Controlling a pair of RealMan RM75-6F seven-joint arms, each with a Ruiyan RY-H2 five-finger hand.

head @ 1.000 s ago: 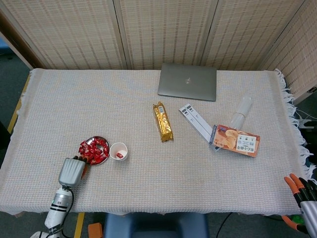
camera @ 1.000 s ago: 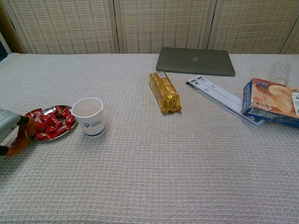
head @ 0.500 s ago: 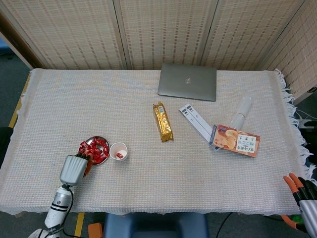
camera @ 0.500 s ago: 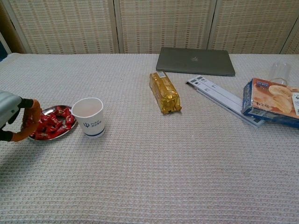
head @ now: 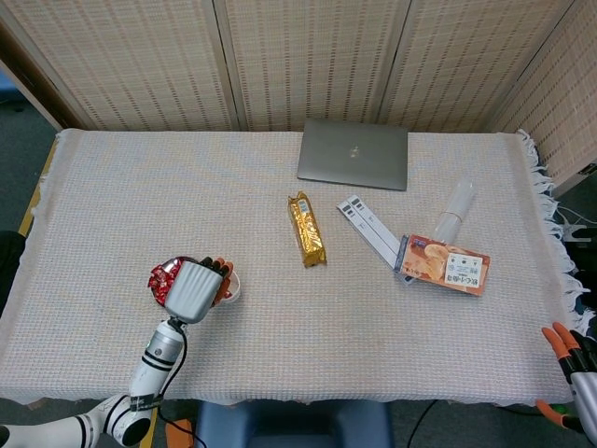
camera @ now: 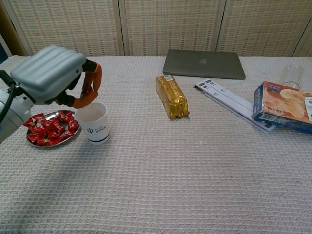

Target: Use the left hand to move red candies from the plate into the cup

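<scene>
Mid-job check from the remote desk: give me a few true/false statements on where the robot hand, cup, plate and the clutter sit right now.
1. The left robot hand is above the cup. True.
2. The cup lies tipped on its side. False: it stands upright, to the right of the plate in the chest view.
3. The plate holds no red candies. False: a heap of red candies lies on it.
4. The laptop is closed, at the far side of the table. True.
5. The gold packet leans on the cup. False: it lies apart, nearer the laptop.
6. The right robot hand holds a candy above the cup. False: it is at the table's near right corner, far from the cup.
</scene>
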